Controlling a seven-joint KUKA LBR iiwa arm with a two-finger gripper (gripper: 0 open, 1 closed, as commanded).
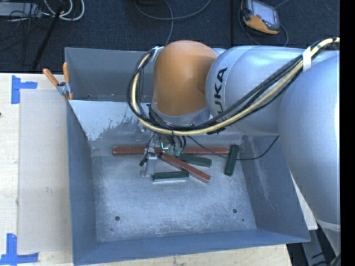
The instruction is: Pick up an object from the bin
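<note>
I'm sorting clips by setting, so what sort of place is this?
Probably a robotics lab or test cell. A large KUKA arm reaches into a grey metal bin holding a few brown and green sticks, and loose cables lie on the dark surface behind it.

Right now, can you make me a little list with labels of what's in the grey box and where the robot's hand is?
bin: grey metal bin, sticks heaped at its middle
arm: comes in from the right, orange cover on its wrist
gripper: down low at the left side of the heap
nearest things: long brown stick lying crosswise; short dark green stick just right of the gripper
also there: slanted brown stick; lone dark green stick farther right
holding something: cannot tell
</note>
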